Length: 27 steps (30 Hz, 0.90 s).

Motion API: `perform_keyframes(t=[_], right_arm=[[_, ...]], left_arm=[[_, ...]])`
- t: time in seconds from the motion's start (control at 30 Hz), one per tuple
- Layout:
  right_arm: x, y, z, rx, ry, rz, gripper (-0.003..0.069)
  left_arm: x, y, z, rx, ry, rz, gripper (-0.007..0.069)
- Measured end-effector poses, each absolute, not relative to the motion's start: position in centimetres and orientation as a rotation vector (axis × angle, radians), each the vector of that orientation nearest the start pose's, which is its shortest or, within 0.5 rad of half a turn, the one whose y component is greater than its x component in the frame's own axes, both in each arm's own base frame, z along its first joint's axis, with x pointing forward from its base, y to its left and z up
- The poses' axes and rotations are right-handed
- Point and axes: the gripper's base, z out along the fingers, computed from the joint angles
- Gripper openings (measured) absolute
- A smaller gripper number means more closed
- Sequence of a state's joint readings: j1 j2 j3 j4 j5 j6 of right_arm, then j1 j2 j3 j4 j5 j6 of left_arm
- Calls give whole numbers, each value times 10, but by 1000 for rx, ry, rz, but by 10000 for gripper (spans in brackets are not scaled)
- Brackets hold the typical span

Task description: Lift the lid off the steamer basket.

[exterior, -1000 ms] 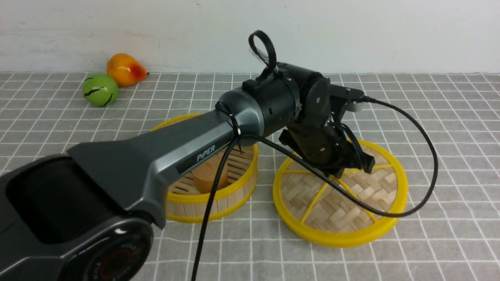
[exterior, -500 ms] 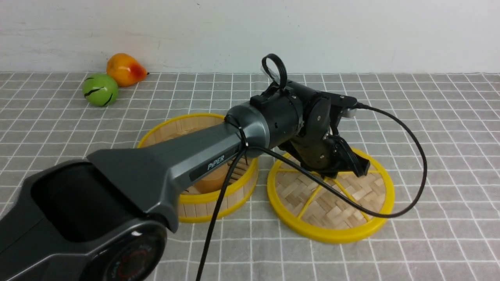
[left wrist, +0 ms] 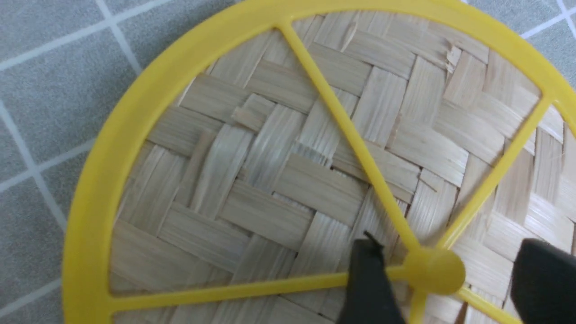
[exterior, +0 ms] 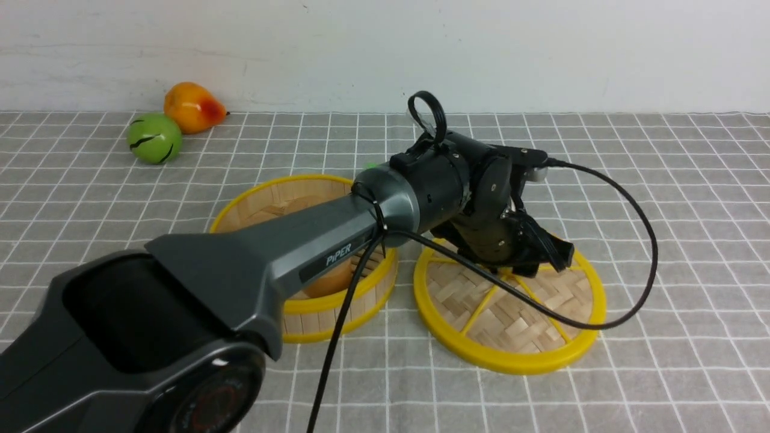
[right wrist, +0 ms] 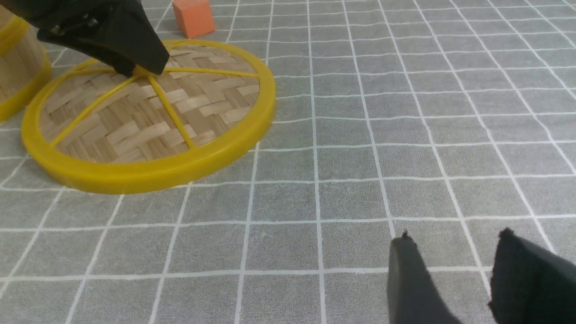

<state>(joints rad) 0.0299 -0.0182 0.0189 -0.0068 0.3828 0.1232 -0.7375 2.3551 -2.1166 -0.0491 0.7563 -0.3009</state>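
Left claw [left wrist: 445,257] (spread) over lid [exterior: 517,328]

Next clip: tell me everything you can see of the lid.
The lid is a flat round disc of woven bamboo with a yellow plastic rim, yellow spokes and a small centre knob. It lies flat on the checked cloth, off the steamer basket and to its right. The open left gripper straddles the knob without clamping it.

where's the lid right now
In the front view the lid lies flat on the tablecloth, right of centre, just right of the steamer basket, under the open left gripper.
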Motion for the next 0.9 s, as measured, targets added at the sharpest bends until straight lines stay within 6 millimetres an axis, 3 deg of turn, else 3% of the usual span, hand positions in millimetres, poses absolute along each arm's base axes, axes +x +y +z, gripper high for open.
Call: perform_keyframes(t=[0.07, 0.1, 0.13, 0.17, 0.2, 0.23, 0.27, 0.3, 0.33, 0.43, 0.5, 0.53, 0.57, 0.67, 0.73, 0.77, 0.8, 0.9], right_arm=[[52, 1, 173, 83, 1866, 99, 241], [52, 1, 173, 83, 1866, 99, 241], [52, 1, 173, 83, 1866, 99, 241], [52, 1, 173, 83, 1866, 99, 241], [52, 1, 173, 83, 1866, 99, 241], [52, 1, 173, 83, 1866, 99, 241], [52, 1, 173, 83, 1866, 99, 241], [52, 1, 173, 83, 1866, 99, 241], [52, 1, 173, 83, 1866, 99, 241], [52, 1, 173, 83, 1866, 99, 241], [52, 1, 173, 83, 1866, 99, 241], [52, 1, 173, 83, 1866, 99, 241], [52, 1, 173, 83, 1866, 99, 241], [52, 1, 173, 83, 1866, 99, 241], [52, 1, 173, 83, 1866, 99, 241], [52, 1, 173, 83, 1866, 99, 241], [52, 1, 173, 83, 1866, 99, 241], [52, 1, 173, 83, 1866, 99, 241]], left_arm=[[391, -357, 231, 523, 2472, -481, 489], [390, -357, 231, 525, 2476, -476, 491], [386, -351, 259, 530, 2434, -469, 494], [385, -350, 267, 529, 2420, -471, 491], [378, -341, 298, 532, 2367, -457, 471], [369, -328, 332, 535, 2307, -422, 413], [363, -320, 353, 532, 2269, -410, 371], [363, -319, 353, 534, 2270, -400, 371], [351, -302, 389, 526, 2200, -357, 269], [314, -254, 468, 477, 2028, -263, 58], [296, -233, 496, 447, 1962, -236, 3], [271, -204, 529, 404, 1886, -207, -13], [253, -185, 546, 378, 1846, -194, -13], [196, -127, 578, 311, 1750, -177, -13], [159, -92, 582, 278, 1710, -190, -13], [159, -92, 583, 276, 1709, -194, -13], [129, -65, 574, 249, 1680, -220, -13], [98, -38, 548, 213, 1654, -271, -13]])
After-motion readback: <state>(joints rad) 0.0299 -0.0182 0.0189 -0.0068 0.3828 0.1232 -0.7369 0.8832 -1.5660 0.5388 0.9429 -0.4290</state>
